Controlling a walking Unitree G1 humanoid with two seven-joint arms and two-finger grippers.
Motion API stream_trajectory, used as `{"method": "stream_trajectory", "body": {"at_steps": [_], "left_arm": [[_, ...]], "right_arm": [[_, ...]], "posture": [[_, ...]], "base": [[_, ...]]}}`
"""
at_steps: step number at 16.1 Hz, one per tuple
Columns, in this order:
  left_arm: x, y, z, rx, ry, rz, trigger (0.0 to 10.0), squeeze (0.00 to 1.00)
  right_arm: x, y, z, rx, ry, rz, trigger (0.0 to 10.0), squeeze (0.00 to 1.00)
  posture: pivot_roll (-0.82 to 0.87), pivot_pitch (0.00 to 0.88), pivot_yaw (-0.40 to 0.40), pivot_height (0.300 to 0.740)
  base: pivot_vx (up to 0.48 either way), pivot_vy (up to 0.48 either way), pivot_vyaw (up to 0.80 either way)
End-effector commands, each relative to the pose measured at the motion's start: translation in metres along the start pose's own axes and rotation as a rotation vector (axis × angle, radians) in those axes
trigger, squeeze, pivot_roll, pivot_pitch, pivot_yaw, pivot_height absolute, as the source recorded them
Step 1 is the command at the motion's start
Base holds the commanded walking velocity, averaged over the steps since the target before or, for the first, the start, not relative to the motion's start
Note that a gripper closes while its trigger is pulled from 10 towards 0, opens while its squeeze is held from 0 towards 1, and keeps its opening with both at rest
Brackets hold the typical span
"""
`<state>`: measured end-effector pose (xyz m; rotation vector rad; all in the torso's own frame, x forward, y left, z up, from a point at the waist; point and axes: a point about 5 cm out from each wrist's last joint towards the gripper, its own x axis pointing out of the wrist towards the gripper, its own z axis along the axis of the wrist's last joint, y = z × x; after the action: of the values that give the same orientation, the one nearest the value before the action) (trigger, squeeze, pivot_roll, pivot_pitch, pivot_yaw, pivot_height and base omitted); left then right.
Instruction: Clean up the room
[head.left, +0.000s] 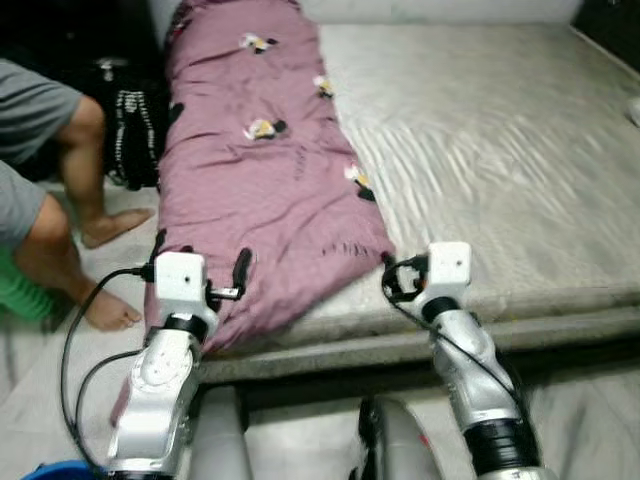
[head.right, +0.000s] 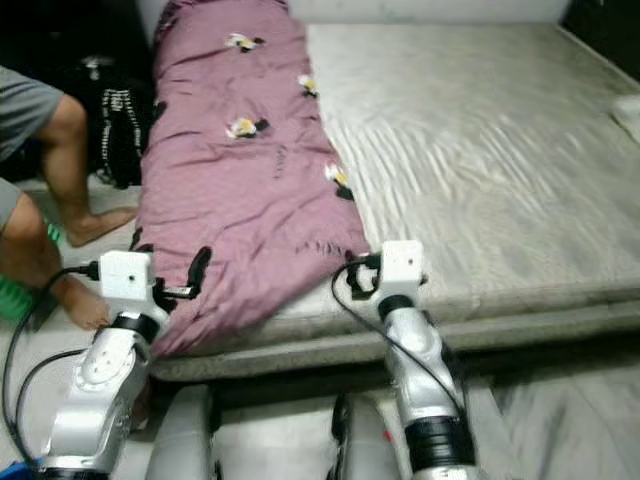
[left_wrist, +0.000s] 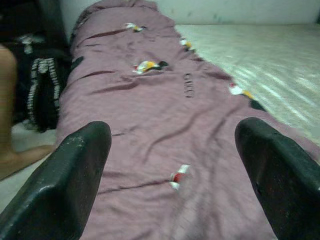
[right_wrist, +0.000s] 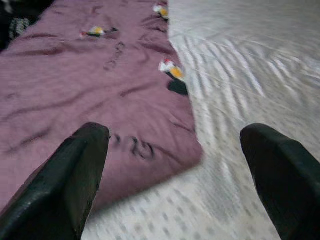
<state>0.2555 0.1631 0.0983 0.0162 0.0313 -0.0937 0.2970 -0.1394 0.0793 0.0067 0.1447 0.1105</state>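
The mauve blanket (head.left: 262, 170) lies in a long strip down the left side of the bed (head.left: 500, 150), its near end drooping over the mattress edge. The left hand (head.left: 200, 262) hovers at that near left corner, fingers spread wide, holding nothing. The right hand (right_wrist: 180, 165) sits over the near right corner where blanket meets the pale sheet, also wide open and empty. Likely step: grab both near corners to spread or fold the blanket. To do it well, lower each hand onto its corner, pinch fabric only, not the sheet, and lift evenly. A person's bare legs (head.left: 80, 200) are left of the bed beside a black bag (head.left: 135, 135); the floor is pale tile.
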Motion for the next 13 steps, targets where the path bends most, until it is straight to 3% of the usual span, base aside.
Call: {"method": "stream_trajectory", "body": {"at_steps": [1, 4, 13], "left_arm": [[0.002, -0.003, 0.003, -0.007, -0.007, -0.018, 10.0, 0.00], [0.002, -0.002, 0.003, 0.005, -0.007, 0.006, 10.0, 0.00], [0.002, -0.003, -0.014, 0.006, 0.115, 0.014, 10.0, 0.00]], "right_arm": [[0.000, -0.004, 0.000, -0.011, 0.003, -0.008, 10.0, 0.00], [0.000, -0.003, 0.001, -0.011, 0.001, -0.008, 10.0, 0.00], [-0.003, -0.007, -0.003, -0.015, 0.010, -0.021, 10.0, 0.00]], "posture": [[-0.02, 0.053, -0.045, 0.601], [-0.02, 0.051, -0.046, 0.601], [-0.03, 0.053, -0.043, 0.601]], "base": [[0.412, 0.000, 0.00], [0.116, 0.000, 0.00], [0.000, 0.000, 0.00]]}}
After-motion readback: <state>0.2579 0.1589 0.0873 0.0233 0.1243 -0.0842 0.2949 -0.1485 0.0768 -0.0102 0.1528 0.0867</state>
